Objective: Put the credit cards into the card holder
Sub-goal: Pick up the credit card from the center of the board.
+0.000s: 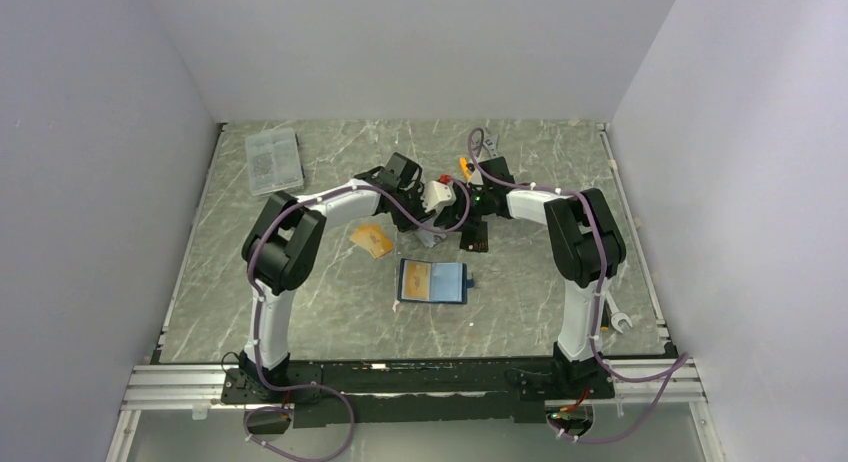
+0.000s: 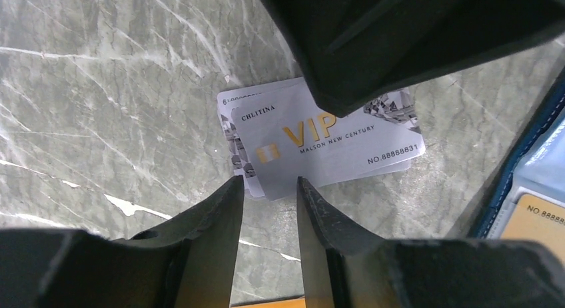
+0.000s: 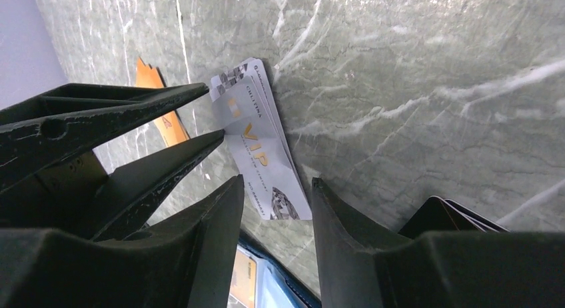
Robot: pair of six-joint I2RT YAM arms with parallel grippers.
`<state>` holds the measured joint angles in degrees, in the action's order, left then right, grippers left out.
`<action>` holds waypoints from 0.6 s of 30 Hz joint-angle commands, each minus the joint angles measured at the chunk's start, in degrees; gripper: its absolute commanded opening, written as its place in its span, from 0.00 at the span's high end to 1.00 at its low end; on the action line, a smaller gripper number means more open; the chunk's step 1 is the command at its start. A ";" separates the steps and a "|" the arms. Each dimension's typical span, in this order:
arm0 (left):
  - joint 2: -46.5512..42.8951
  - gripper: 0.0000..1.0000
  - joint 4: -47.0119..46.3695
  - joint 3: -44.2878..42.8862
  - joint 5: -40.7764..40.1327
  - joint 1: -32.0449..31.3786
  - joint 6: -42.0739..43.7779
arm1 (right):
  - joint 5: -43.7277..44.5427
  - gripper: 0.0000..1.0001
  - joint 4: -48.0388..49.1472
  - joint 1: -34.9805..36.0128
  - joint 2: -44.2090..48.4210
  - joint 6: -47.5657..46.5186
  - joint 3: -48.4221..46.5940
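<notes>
Your left end effector (image 2: 266, 188) and right end effector (image 3: 273, 188) are hovering narrowly parted, gripping nothing — probably flanking the silver credit cards (image 2: 326, 148) to pry one up — just far of the open card holder (image 1: 433, 281).

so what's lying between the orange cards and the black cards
The silver VIP cards, a small fanned stack flat on the table. The right wrist view shows it: orange cards on one side, black cards on the other.

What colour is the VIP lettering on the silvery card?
Gold; the card shows best in left wrist view.
</notes>
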<state>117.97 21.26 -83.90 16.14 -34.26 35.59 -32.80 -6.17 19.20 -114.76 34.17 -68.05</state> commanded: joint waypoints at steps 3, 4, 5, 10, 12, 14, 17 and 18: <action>1.43 0.61 -1.29 -2.18 -0.51 -0.40 1.13 | -0.67 0.56 1.34 0.05 0.33 0.19 1.93; 1.61 0.62 -1.20 -2.30 -0.81 -0.50 1.22 | -0.69 0.56 1.41 0.01 0.27 0.18 1.94; 1.85 0.62 -1.20 -2.36 -1.24 -0.69 1.35 | -0.81 0.56 1.36 -0.02 0.24 0.19 1.84; 2.50 0.65 -0.82 -3.04 -1.56 -0.97 1.36 | -1.27 0.57 1.34 -0.04 -0.11 0.27 2.00; 3.01 0.66 -0.38 -3.56 -1.57 -0.98 1.23 | -1.36 0.57 1.54 -0.02 -0.07 0.33 2.41; 3.37 0.66 0.08 -4.12 -1.52 -1.01 1.23 | -1.08 0.58 2.06 -0.05 0.29 0.66 3.34; 3.73 0.67 0.26 -4.49 -1.44 -1.27 1.38 | -0.60 0.58 3.01 -0.17 0.79 1.35 4.67; 3.94 0.68 0.31 -4.71 -1.46 -1.39 1.47 | -0.50 0.58 3.38 -0.30 0.85 1.60 5.12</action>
<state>120.18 20.91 -86.43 15.05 -35.00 36.01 -35.16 -3.03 19.16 -114.59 35.62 -65.56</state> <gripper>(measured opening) 0.331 0.424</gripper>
